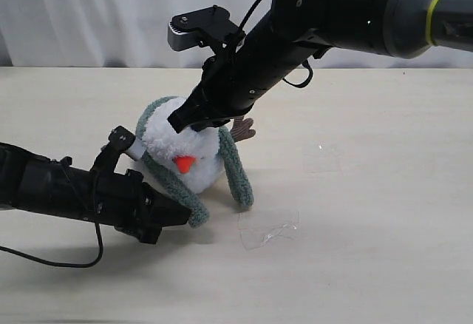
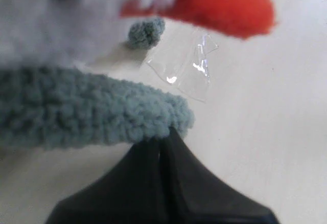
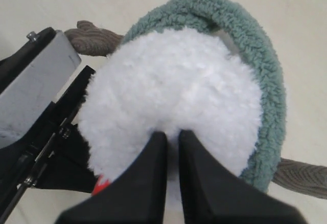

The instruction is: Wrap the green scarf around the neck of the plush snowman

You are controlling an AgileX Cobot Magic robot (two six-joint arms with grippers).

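The plush snowman (image 1: 181,146) leans on the table, its orange nose (image 1: 184,163) facing the front. The green scarf (image 1: 238,170) loops behind its neck, and both ends hang down the front. My left gripper (image 1: 185,213) is shut on the tip of the scarf's left end (image 2: 92,111), low beside the toy; in the left wrist view the jaws (image 2: 163,138) meet with knit pinched at their tips. My right gripper (image 1: 188,120) comes down from above and is shut on the white fluff of the snowman (image 3: 173,86). The scarf (image 3: 260,60) curves round the ball, and a twig arm (image 3: 94,37) sticks out.
A crumpled scrap of clear plastic (image 1: 267,229) lies on the beige table (image 1: 384,265) right of the snowman, also seen in the left wrist view (image 2: 189,68). A white curtain (image 1: 89,13) hangs behind the table's far edge.
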